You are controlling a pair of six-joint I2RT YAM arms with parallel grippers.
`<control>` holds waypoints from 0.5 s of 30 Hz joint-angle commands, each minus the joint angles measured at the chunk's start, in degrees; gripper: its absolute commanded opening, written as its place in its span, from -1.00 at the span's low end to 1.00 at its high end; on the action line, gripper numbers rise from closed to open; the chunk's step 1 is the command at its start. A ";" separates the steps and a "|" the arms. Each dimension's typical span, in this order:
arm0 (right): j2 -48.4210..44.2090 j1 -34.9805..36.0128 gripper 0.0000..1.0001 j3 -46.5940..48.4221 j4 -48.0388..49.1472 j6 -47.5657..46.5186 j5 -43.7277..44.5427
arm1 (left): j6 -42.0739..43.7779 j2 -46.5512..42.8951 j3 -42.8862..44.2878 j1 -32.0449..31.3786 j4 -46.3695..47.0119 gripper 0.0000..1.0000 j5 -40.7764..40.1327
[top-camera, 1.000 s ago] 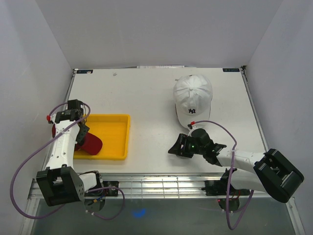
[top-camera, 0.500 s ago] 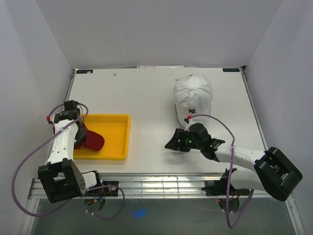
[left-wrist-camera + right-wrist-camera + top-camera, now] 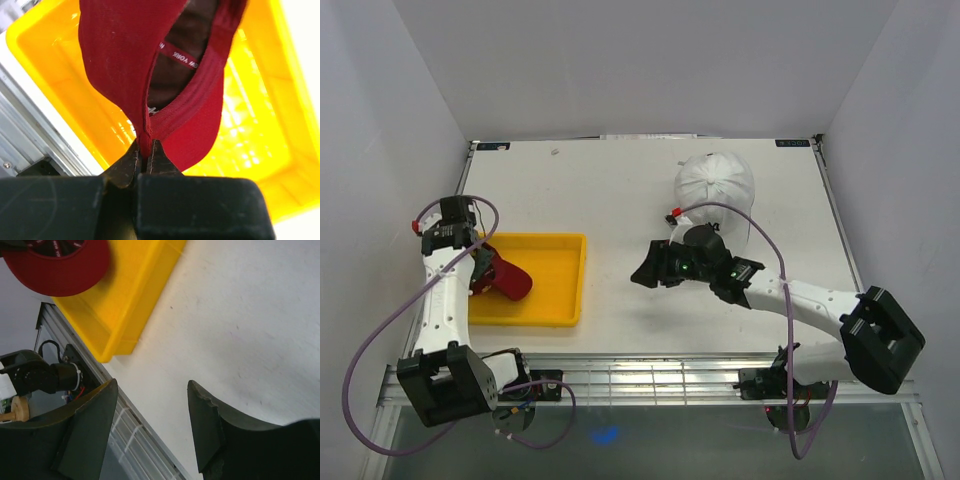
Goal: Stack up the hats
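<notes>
Red hat (image 3: pixel 506 281): over the yellow tray (image 3: pixel 556 278), its edge pinched in my closed left fingers (image 3: pixel 126 164). White hat (image 3: pixel 717 180): far right of the bench (image 3: pixel 600 190), alone. Right fingers (image 3: pixel 92 422): apart, empty. I judged no stacking done.

A robot test lab is shown. A white desk (image 3: pixel 610 190) is closed in by plain grey walls (image 3: pixel 650 70) on three sides. A left arm (image 3: pixel 442 300) and a right arm (image 3: pixel 810 300) are bolted to a metal rail (image 3: pixel 650 372) at the near edge of the desk.
</notes>
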 commanded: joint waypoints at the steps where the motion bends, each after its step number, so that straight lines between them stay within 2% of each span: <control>1: 2.24 3.00 0.27 8.13 -0.46 -7.19 3.28 | 3.26 -3.00 6.19 0.13 1.58 -1.00 2.86; 7: 5.94 6.00 0.25 17.98 -0.12 -13.78 4.70 | 5.55 -5.89 11.21 0.13 -0.53 -1.00 3.91; 11: 8.92 10.74 0.25 24.48 1.20 -19.58 6.45 | 4.59 -7.66 11.92 0.04 -0.89 -1.00 8.48; 15: 12.96 16.63 0.25 30.11 1.46 -27.75 13.29 | 3.88 -9.06 12.10 0.04 -1.06 -1.00 12.17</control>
